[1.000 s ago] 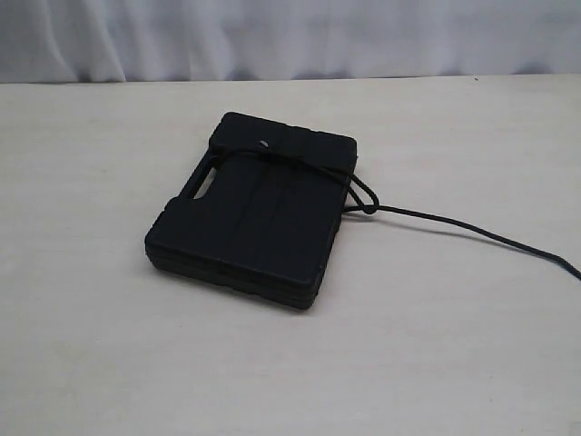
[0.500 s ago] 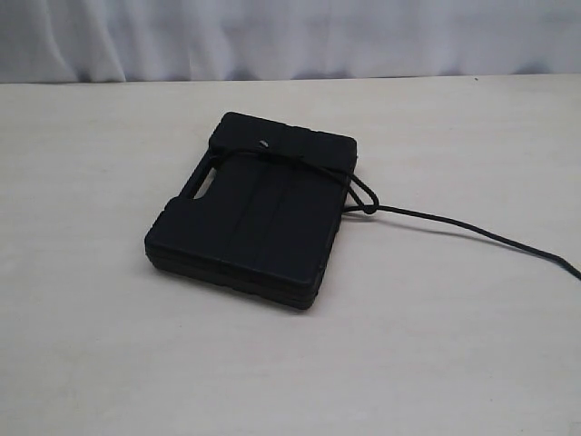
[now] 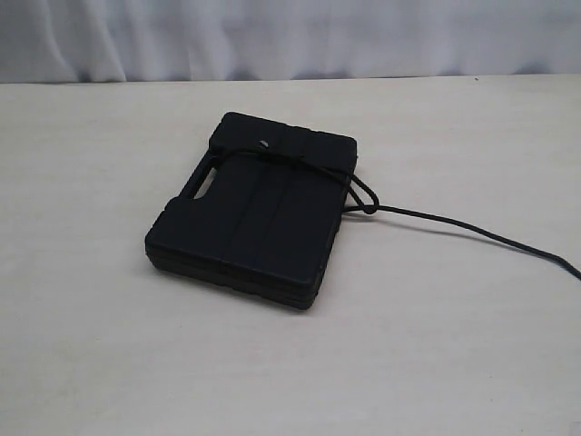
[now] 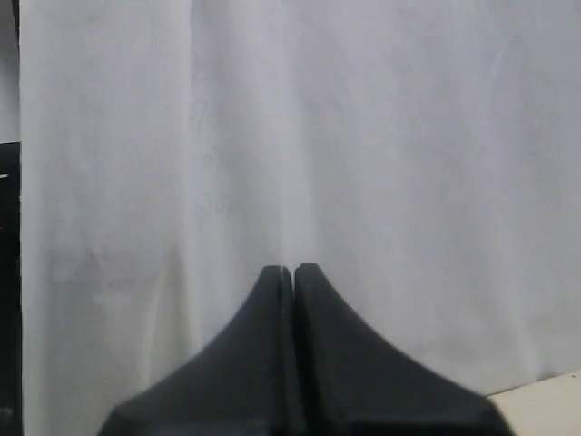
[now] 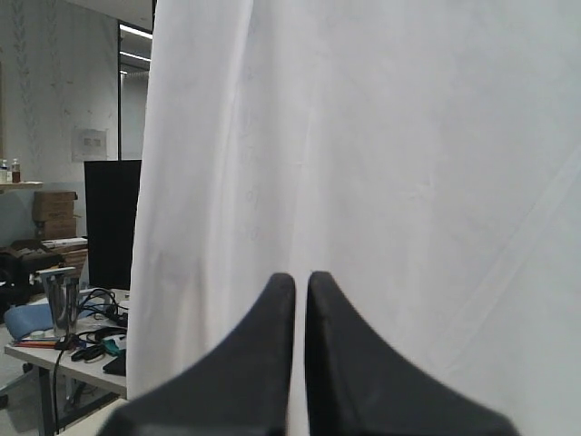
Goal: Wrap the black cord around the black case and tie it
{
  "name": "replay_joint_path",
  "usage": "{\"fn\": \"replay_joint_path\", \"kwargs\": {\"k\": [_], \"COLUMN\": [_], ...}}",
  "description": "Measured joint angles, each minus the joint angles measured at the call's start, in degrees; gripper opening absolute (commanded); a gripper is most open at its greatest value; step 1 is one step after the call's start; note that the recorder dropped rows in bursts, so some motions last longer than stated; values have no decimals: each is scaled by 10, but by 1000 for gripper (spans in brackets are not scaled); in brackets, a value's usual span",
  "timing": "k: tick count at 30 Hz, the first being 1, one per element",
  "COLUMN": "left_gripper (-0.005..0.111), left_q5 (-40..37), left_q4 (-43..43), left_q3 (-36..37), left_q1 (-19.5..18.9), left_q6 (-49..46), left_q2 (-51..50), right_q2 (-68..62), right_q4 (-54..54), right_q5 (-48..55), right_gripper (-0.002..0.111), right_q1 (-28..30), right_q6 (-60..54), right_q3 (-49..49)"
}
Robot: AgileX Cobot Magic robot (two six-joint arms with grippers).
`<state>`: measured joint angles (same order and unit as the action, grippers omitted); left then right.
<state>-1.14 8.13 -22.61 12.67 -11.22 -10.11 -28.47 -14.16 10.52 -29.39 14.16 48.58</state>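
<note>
Pale table (image 3: 109, 345): case (image 3: 254, 218) lies flat mid-table, cord (image 3: 454, 222) crosses its far end, tail cut off at right frame edge. Only wrist views show left gripper (image 4: 293, 272) and right gripper (image 5: 300, 280): both closed, empty, facing white curtain (image 4: 363, 136).

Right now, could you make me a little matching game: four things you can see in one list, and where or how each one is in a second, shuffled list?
Things:
1. black case
2. black cord
3. left gripper
4. white curtain

Places or states:
A. shut on nothing, facing the curtain
B. hangs beyond the far edge of the table
C. lies flat on the table
D. crosses the top of the case, then trails across the table to the right

Pairs: 1-C, 2-D, 3-A, 4-B.
</note>
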Motion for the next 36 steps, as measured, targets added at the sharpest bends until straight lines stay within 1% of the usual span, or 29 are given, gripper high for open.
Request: {"fn": "replay_joint_path", "kwargs": {"k": [1, 3, 4, 5, 7, 9, 18, 26, 36], "left_gripper": [0, 0, 0, 0, 0, 0, 0, 0, 0], "left_q5": [2, 5, 4, 3, 2, 3, 11, 0, -85], "left_q4": [-1, -13, -19, -25, -38, -48, -81, -81, -85], "left_q3": [11, 58, 71, 94, 125, 150, 221, 225, 225], "left_q1": [-10, -55, -67, -89, -116, -135, -139, -139, -139], "left_q6": [2, 5, 5, 5, 5, 6, 7, 39, 65], "left_q2": [8, 39, 51, 75, 96, 99, 100, 100, 100], "right_q2": [0, 0, 0, 0, 1, 1, 1, 1, 1], "right_q4": [0, 0, 0, 0, 0, 0, 0, 0, 0], "right_q5": [0, 0, 0, 0, 0, 0, 0, 0, 0], "right_gripper": [4, 4, 4, 4, 4, 4, 4, 4, 4], "right_q1": [0, 0, 0, 0, 0, 0, 0, 0, 0], "right_q6": [0, 0, 0, 0, 0, 0, 0, 0, 0], "right_q3": [0, 0, 0, 0, 0, 0, 0, 0, 0]}}
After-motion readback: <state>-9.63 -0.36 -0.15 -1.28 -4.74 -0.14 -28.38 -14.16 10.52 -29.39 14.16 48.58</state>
